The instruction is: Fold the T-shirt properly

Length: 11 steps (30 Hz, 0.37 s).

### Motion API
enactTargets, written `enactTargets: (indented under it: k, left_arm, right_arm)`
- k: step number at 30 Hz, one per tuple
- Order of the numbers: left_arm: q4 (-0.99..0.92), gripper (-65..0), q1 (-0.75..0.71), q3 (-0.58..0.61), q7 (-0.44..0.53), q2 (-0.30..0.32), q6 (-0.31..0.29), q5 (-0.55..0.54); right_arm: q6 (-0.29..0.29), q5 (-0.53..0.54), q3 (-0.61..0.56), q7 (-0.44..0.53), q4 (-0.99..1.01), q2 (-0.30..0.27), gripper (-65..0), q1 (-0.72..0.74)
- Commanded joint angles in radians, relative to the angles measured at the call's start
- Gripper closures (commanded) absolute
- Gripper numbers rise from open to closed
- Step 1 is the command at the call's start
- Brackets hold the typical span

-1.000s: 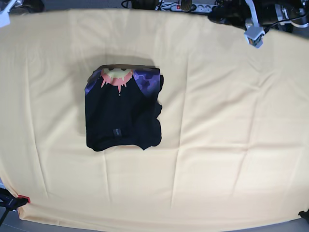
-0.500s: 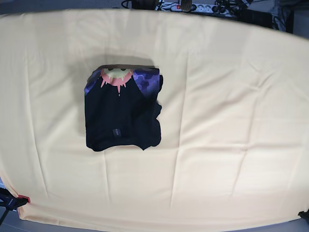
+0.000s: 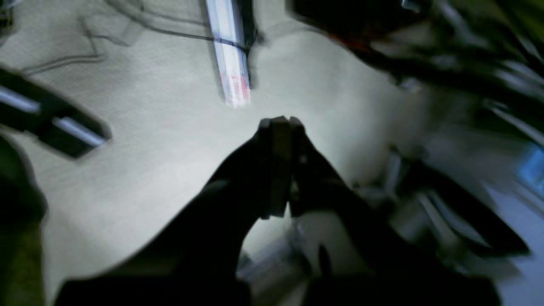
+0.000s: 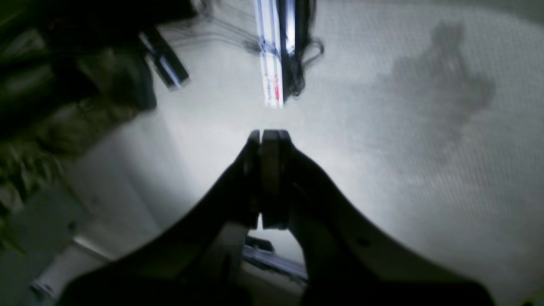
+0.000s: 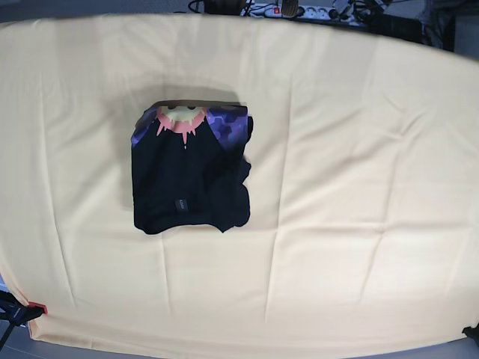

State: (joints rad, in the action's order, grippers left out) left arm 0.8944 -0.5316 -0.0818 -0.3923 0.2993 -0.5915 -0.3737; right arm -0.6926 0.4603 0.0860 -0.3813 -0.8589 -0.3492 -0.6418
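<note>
T-shirt (image 5: 191,173): black, folded into a compact rectangle, print strip along far edge; lies left of centre on yellow tablecloth (image 5: 359,187). Left gripper (image 3: 278,123): jaws pressed together, holding nothing. Right gripper (image 4: 268,135): jaws pressed together, holding nothing. Neither gripper appears in base view.

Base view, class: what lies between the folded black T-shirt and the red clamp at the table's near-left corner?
Only bare, creased yellow tablecloth lies between the folded black T-shirt and red clamp, in the base view.

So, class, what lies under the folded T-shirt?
The T-shirt lies on a yellow cloth that spreads out all around it. What the cloth itself covers is hidden.
</note>
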Motion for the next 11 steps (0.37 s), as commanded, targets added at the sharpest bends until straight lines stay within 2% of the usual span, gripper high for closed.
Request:
enactTargets:
  k: [1,3,5,9,11]
  left_arm:
    - [-0.048,0.0,0.012,-0.002,0.082,0.0,-0.003,0.047]
    - [-0.162,0.0,0.06,-0.002,0.235,-0.026,0.044,0.165]
    - [-0.253,0.0,0.093,-0.002,0.321,-0.053,0.097,0.226]
    - [-0.319,0.0,0.111,-0.002,0.404,-0.115,0.145,0.227]
    - [-0.319,0.0,0.111,-0.002,0.403,-0.147,0.183,0.224]
  right_arm:
    - [-0.006,-0.03,-0.021,0.073,0.064,-0.013,0.0,0.023]
    - [0.09,-0.113,-0.078,0.214,0.206,0.0,0.0,0.085]
    - [0.172,-0.189,-0.127,0.298,0.29,0.024,0.0,0.132]
    - [0.282,-0.256,-0.216,0.321,0.308,0.079,0.0,0.177]
    - [0.293,-0.256,-0.255,0.321,0.303,0.098,0.0,0.19]
